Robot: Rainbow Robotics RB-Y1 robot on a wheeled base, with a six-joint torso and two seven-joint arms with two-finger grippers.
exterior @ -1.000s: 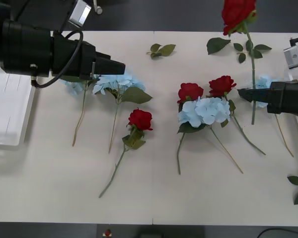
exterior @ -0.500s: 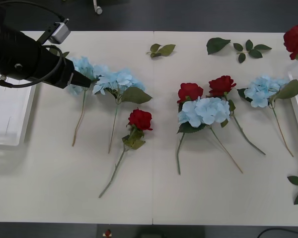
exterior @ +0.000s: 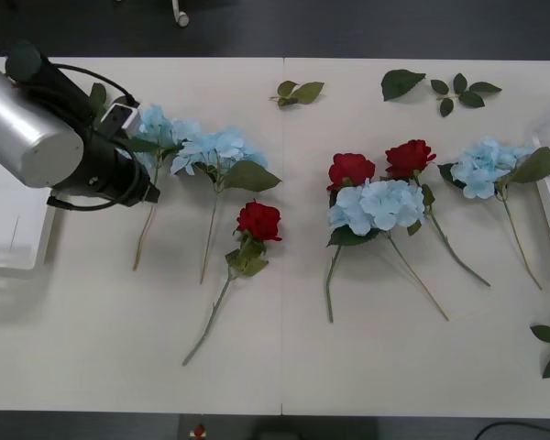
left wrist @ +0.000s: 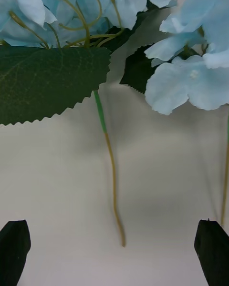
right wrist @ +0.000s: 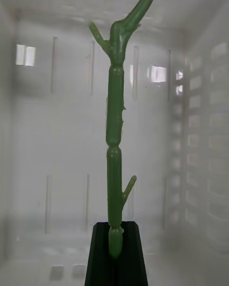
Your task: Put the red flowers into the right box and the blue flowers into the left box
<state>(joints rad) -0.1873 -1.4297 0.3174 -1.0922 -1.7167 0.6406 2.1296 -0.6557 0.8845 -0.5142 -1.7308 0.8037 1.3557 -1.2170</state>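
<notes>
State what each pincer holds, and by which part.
Right pincer grips a red rose's stem at its lower end, over the right box. Left pincer, open, holds nothing.

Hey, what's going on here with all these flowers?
A two-armed robot is sorting artificial flowers. The right end effector is shut on a red flower's stem over the right box. The left end effector hangs open above a blue flower near the left box. Three red flowers and several blue ones lie on the table.
</notes>
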